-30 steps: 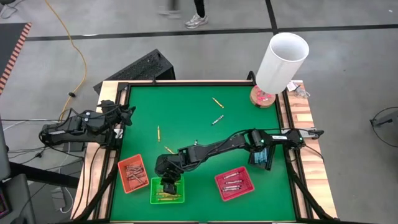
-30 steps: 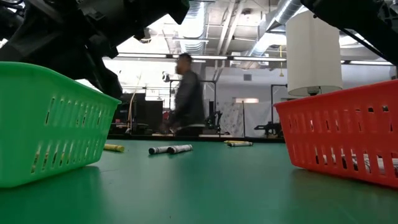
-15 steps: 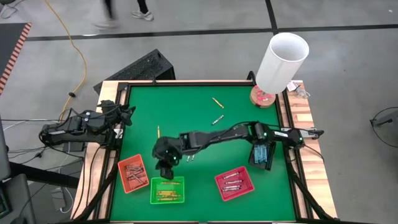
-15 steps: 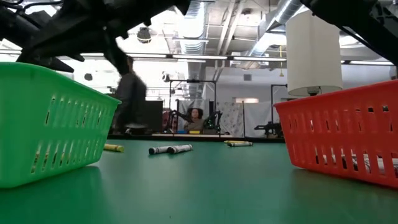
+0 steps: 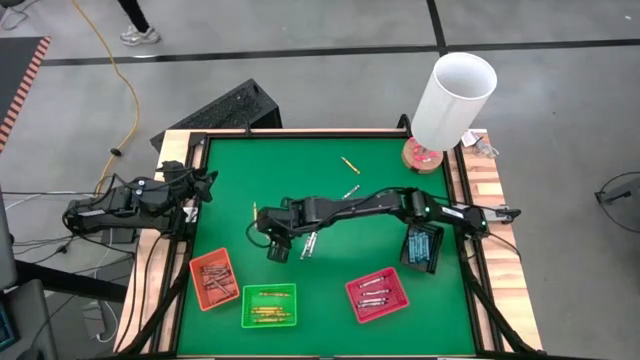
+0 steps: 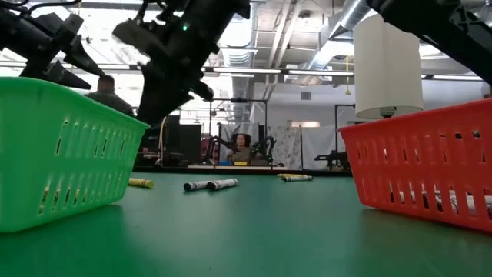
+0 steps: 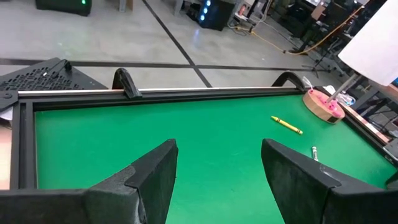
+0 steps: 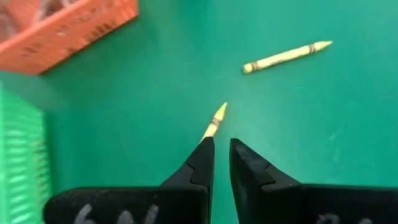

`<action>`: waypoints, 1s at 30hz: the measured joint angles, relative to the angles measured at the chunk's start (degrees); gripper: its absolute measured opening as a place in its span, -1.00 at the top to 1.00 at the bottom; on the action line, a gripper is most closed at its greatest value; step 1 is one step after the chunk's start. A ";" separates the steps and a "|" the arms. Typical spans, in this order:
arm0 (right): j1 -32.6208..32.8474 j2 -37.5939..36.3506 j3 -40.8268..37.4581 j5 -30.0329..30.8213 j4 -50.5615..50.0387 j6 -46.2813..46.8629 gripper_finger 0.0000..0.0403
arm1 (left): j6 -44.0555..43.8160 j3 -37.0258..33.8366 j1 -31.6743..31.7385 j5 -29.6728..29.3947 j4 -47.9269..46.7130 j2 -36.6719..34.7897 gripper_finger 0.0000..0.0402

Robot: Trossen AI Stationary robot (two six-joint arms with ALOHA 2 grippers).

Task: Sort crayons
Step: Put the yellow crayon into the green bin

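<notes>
The left gripper (image 5: 205, 184) is waiting at the table's (image 5: 300, 160) left edge, well away from the green tray (image 5: 269, 305), its fingers (image 7: 152, 180) standing wide with nothing between them.

Just left of the green tray the orange tray (image 5: 213, 278) is sitting with reddish-brown crayons inside. The green tray itself, at the near edge, is holding several yellow-gold crayons (image 5: 266, 309).

Beyond the green tray, toward the table's middle, the right gripper (image 5: 275, 243) is hanging above the cloth. In the right wrist view its fingers (image 8: 202, 160) are standing narrow — only a thin gap — and 1 yellow crayon (image 8: 214, 121) is lying on the cloth just past the fingertips, pointing away from them; whether its near end is touching the left finger I cannot tell. A 2nd yellow crayon (image 8: 286, 56) is lying farther out, apart from the fingers; from above it shows beyond the green tray, at the gripper's left (image 5: 254, 213).

Right of the green tray the red tray (image 5: 377, 293) is holding silvery grey crayons. Farther right a black tray (image 5: 420, 246) with light blue crayons is sitting under the right arm. Far beyond the green tray, 1 grey crayon (image 5: 351, 191) and another yellow one (image 5: 349, 165) are lying loose — near a white cylinder (image 5: 453, 100) at the table's far right corner.
</notes>
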 joint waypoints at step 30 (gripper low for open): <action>0.63 6.73 0.02 0.58 4.33 -1.28 0.45 | 0.12 0.00 -0.02 -0.49 0.08 -0.01 -0.11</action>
